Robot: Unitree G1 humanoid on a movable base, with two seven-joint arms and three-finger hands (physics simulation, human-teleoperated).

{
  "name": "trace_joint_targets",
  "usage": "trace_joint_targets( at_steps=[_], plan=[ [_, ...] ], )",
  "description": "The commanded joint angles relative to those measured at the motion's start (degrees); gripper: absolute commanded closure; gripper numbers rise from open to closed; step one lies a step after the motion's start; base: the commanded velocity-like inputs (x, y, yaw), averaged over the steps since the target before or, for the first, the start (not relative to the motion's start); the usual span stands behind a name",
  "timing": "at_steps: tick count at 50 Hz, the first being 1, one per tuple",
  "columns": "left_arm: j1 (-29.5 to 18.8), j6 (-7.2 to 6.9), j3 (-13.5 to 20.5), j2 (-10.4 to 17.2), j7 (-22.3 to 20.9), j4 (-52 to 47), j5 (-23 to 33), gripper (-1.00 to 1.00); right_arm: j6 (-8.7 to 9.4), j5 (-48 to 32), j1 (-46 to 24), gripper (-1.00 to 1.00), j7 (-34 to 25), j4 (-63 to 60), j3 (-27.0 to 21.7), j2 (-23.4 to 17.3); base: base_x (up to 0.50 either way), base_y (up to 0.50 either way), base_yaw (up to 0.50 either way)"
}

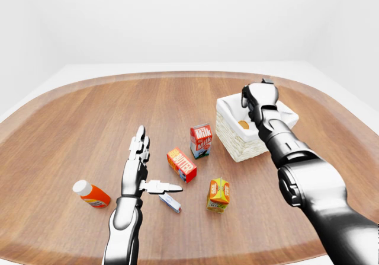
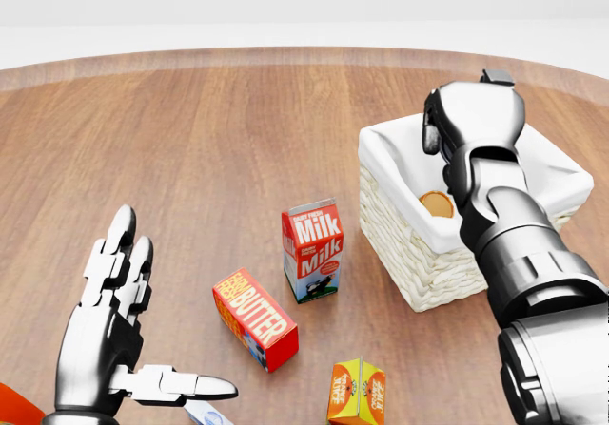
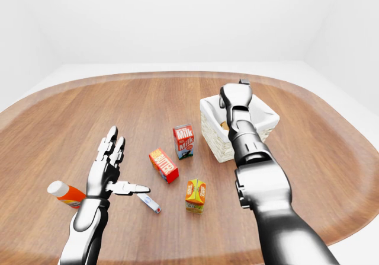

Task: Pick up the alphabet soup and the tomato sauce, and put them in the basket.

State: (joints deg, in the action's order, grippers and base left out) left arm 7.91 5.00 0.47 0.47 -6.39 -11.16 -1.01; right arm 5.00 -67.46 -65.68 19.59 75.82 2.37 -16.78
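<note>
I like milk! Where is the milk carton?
In the head view the milk carton stands upright near the middle, between the butter box at lower left and the basket on its right.

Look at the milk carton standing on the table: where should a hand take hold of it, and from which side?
The milk carton stands upright, tall and narrow, with a gabled top. Probably best: grip its flat side faces mid-height, coming from above or from the head view's left, where the table is bare; the butter box crowds its lower left, the basket its right.
</note>
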Motion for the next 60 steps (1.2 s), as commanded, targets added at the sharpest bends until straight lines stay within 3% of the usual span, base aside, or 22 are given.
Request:
trace_joint_targets(
  at_steps=[1,35,36,37,39,60],
  plan=[
    [-0.4,0.0,0.2,0.0,0.3,-0.2,-0.2,-1.0,0.0,1.7,1.3,1.0,3.7,0.4,-0.2,0.5,0.0,0.0,0.0],
    [-0.4,0.0,0.1,0.0,0.3,0.4,-0.2,-1.0,0.0,2.0,1.5,1.0,3.6,0.4,0.0,0.5,0.0,0.0,0.0],
    [-0.4,0.0,0.1,0.0,0.3,0.2,-0.1,-1.0,0.0,2.0,1.4,0.76,3.4,0.5,0.0,0.5,0.0,0.0,0.0],
    [-0.4,0.0,0.2,0.0,0.3,0.3,-0.2,-1.0,0.0,2.0,1.4,-0.04,3.3,0.5,0.0,0.4,0.0,0.0,0.0],
    [-0.5,0.0,0.2,0.0,0.3,0.6,-0.2,-1.0,0.0,2.0,1.2,-1.0,3.0,0.5,0.0,0.4,0.0,0.0,0.0],
    [-0.4,0.0,0.2,0.0,0.3,0.4,-0.2,-1.0,0.0,1.8,1.0,-1.0,2.6,0.3,0.1,0.1,0.0,0.0,0.0]
  ],
)
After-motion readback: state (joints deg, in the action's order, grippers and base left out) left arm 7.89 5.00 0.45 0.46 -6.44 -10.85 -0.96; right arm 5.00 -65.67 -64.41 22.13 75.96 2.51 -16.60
